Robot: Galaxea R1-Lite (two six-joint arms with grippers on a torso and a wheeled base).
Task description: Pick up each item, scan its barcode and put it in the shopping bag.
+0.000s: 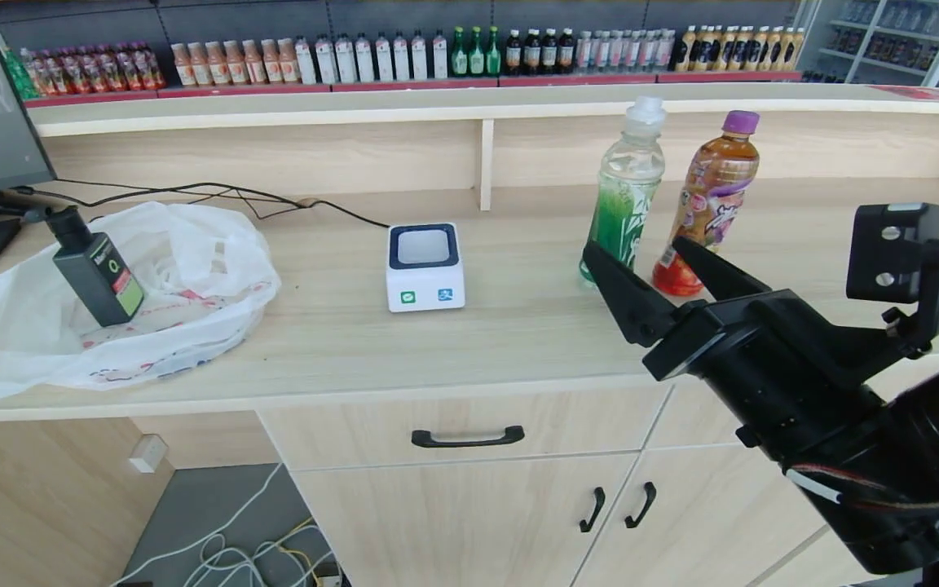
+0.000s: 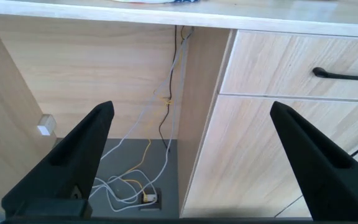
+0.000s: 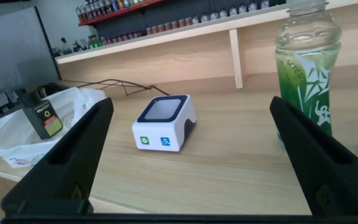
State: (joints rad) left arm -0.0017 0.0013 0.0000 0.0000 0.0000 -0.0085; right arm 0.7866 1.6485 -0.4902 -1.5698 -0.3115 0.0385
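Left claw [image 2: 191,106] wide open, empty, parked low facing the cabinet [image 2: 278,124] under the surface [image 1: 518,326], likely to stay out of the way. On the surface: bag [image 1: 209,269] spread open at left with a dark bottle [image 1: 99,273] standing in it, looks already bagged; scanner [image 1: 425,267] in the middle, window up for barcodes; green bottle [image 1: 624,191] and orange bottle [image 1: 710,204] upright just beside each other at right, not yet bagged. Right claw [image 1: 632,243] wide open, empty, in front of the green bottle, probably lined up to grab it.

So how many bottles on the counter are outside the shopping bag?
2: green-label bottle and purple-capped bottle, side by side on the counter, right side. None looks hidden.
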